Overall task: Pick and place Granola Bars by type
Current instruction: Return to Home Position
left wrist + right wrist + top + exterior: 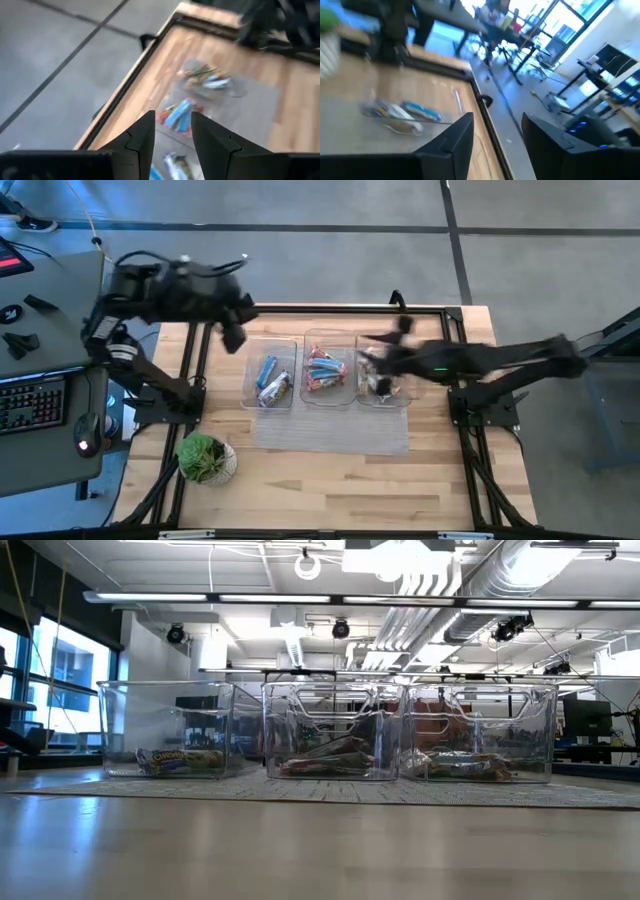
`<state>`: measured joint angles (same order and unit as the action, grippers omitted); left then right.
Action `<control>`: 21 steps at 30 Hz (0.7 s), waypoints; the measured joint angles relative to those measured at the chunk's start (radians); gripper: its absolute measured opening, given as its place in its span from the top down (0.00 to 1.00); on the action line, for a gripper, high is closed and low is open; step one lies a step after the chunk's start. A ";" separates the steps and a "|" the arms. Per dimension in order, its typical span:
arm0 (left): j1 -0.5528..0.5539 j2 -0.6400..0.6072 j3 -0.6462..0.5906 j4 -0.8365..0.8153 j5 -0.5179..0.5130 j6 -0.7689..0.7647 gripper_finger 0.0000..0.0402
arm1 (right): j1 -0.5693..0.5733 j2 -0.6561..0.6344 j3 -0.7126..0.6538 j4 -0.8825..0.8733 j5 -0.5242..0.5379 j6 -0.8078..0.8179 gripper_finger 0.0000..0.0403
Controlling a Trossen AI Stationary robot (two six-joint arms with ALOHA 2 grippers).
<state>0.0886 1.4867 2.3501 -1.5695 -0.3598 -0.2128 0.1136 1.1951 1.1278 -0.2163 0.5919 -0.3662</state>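
Note:
Three clear trays stand side by side on a grey mat [330, 430]. The left tray [247, 370] holds blue and yellowish granola bars [270, 377]. The middle tray [306, 345] holds red and blue bars [325, 370]. The right tray [408, 390] holds tan, green and silvery-white bars [380, 384]. The bars lie flat on the tray floors, as the low view [180, 760] also shows. My left gripper [235, 332] [172, 135] is open and empty, raised by the left tray's far left corner. My right gripper [368, 352] [497, 135] is open and empty, above the right tray's far end.
A leafy plant in a round pot [205, 458] stands near the table's front left. A desk with a keyboard [30, 402] and mouse lies left of the table. Bare wood [340, 490] lies in front of the mat.

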 joint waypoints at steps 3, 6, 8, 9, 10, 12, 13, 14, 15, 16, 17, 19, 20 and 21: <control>-0.068 -0.080 -0.022 0.010 0.006 0.001 0.70 | 0.064 -0.192 -0.013 -0.124 0.019 0.103 0.63; -0.172 -0.185 -0.084 0.004 -0.042 -0.001 0.70 | 0.099 -0.382 -0.067 -0.210 -0.028 0.214 0.63; -0.253 -0.268 -0.177 0.044 -0.098 -0.008 0.70 | 0.112 -0.505 -0.138 -0.229 -0.075 0.263 0.63; -0.292 -0.311 -0.242 0.075 -0.134 -0.025 0.70 | 0.118 -0.561 -0.182 -0.229 -0.095 0.279 0.63; -0.329 -0.360 -0.317 0.115 -0.171 -0.046 0.70 | 0.122 -0.619 -0.227 -0.225 -0.110 0.286 0.63; -0.394 -0.452 -0.496 0.236 -0.220 -0.070 0.70 | 0.127 -0.733 -0.327 -0.210 -0.113 0.288 0.63; -0.422 -0.500 -0.591 0.299 -0.228 -0.065 0.70 | 0.129 -0.788 -0.375 -0.179 -0.110 0.287 0.63; -0.448 -0.549 -0.691 0.361 -0.228 -0.047 0.70 | 0.130 -0.842 -0.424 -0.140 -0.105 0.282 0.63; -0.470 -0.591 -0.789 0.428 -0.228 -0.023 0.70 | 0.130 -0.897 -0.473 -0.098 -0.101 0.272 0.63; -0.490 -0.630 -0.881 0.507 -0.227 0.005 0.70 | 0.129 -0.944 -0.519 -0.054 -0.107 0.257 0.63; -0.506 -0.671 -0.970 0.590 -0.223 0.036 0.70 | 0.130 -0.988 -0.562 -0.024 -0.125 0.234 0.63; -0.532 -0.739 -1.130 0.726 -0.175 0.112 0.70 | 0.130 -1.072 -0.640 0.006 -0.194 0.188 0.63; -0.541 -0.775 -1.202 0.787 -0.140 0.146 0.70 | 0.130 -1.109 -0.669 0.032 -0.239 0.171 0.63; -0.546 -0.808 -1.266 0.849 -0.103 0.180 0.70 | 0.130 -1.145 -0.693 0.050 -0.276 0.163 0.63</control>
<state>-0.4572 0.6786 1.0840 -0.7202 -0.4623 -0.0330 0.2432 0.0502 0.4346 -0.1662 0.3159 -0.2032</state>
